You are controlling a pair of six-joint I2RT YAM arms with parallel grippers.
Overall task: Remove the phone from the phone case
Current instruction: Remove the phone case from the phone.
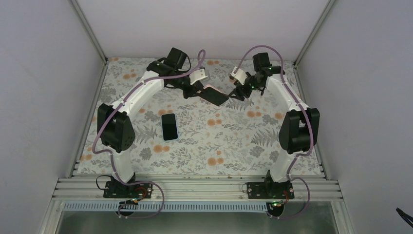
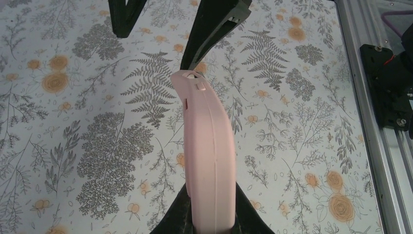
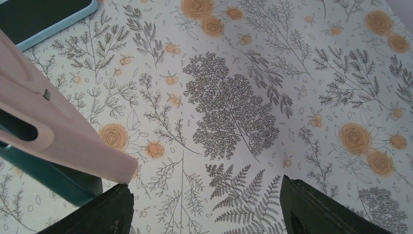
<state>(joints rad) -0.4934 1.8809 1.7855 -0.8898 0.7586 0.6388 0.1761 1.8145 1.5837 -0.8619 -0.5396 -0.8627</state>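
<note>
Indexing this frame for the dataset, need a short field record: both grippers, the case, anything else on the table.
left gripper: shut on pink case
pink case: held above the table, edge-on in the left wrist view, dark face up in the top view; phone inside not confirmable
right gripper: open, at the case's far end, case corner beside one finger, not clamped
blue-rimmed phone: flat on the table, dark face up, apart from both grippers
table: floral cover
</note>
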